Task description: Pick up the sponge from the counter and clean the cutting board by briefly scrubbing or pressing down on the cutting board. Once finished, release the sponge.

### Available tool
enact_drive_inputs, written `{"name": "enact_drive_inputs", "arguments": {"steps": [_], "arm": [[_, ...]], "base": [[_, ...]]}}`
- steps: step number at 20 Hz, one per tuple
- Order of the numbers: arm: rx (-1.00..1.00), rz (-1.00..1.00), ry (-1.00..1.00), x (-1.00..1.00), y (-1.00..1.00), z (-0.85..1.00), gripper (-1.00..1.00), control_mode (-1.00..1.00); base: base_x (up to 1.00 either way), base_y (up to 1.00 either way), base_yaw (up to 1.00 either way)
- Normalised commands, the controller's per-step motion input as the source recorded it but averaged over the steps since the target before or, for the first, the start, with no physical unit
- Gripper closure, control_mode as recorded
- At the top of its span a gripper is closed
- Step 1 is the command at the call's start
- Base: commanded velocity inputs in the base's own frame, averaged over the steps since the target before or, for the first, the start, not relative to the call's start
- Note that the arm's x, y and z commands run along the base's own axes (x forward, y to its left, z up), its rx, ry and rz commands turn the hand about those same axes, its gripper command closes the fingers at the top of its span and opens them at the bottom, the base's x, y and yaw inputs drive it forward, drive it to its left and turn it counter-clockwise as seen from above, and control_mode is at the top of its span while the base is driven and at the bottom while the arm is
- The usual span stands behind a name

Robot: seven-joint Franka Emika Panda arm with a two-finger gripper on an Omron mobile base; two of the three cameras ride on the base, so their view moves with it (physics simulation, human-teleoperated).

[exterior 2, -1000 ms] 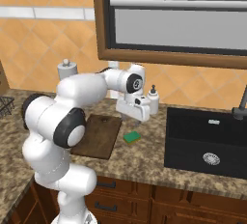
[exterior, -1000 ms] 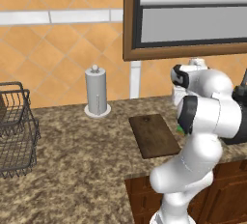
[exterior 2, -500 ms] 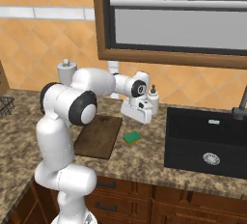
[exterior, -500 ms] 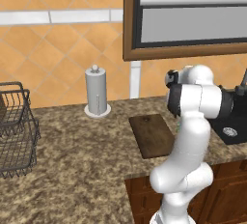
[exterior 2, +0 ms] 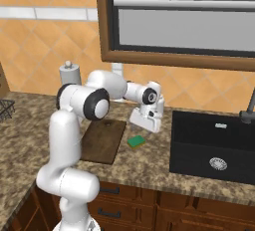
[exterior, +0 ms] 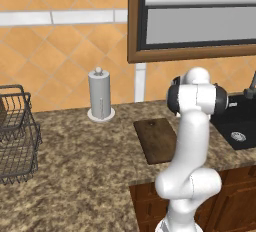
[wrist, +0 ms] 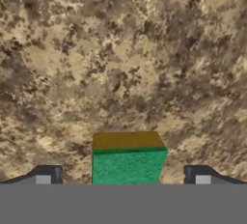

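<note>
The green sponge [exterior 2: 136, 141] lies flat on the speckled counter [exterior 2: 144, 168], just right of the dark brown cutting board [exterior 2: 102, 141]. My gripper [exterior 2: 145, 128] hangs over the sponge, pointing down and a little above it. In the hand view the sponge [wrist: 128, 166] shows its green top and yellowish side between the two fingertips [wrist: 48, 175], which stand wide apart. The gripper [wrist: 123, 176] is open and holds nothing. In the left base view the cutting board [exterior: 156, 140] lies partly behind my arm.
A black sink [exterior 2: 214, 143] is sunk into the counter right of the sponge, with a dark tap [exterior 2: 247, 110] behind it. A paper towel holder [exterior: 101, 96] stands at the wall. A wire basket [exterior: 15, 136] sits at the far left.
My hand has moved right and down, from above the counter just right of the board's far end to over the sponge. The elbow has swung round. The jaws stayed open.
</note>
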Motion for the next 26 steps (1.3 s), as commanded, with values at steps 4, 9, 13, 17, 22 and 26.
{"name": "enact_drive_inputs", "arguments": {"steps": [4, 9, 13, 17, 22, 26], "arm": [[0.01, -0.08, 0.02, -0.06, 0.00, -0.17, -1.00, -1.00], [0.00, -0.12, 0.00, -0.34, 0.03, -0.05, -1.00, -1.00], [-0.01, -0.08, -0.03, -0.38, 0.22, 0.00, -1.00, -1.00], [-0.06, -0.05, 0.00, -0.05, 0.28, 0.00, -1.00, -1.00], [-0.02, -0.02, 0.01, 0.01, 0.09, -0.14, -1.00, -1.00], [0.00, 0.00, 0.00, 0.00, -0.01, -0.25, -1.00, -1.00]], "base": [[0.00, 0.00, 0.00], [0.00, 0.00, 0.00], [0.00, 0.00, 0.00], [0.00, 0.00, 0.00], [0.00, 0.00, 0.00], [0.00, 0.00, 0.00]]}}
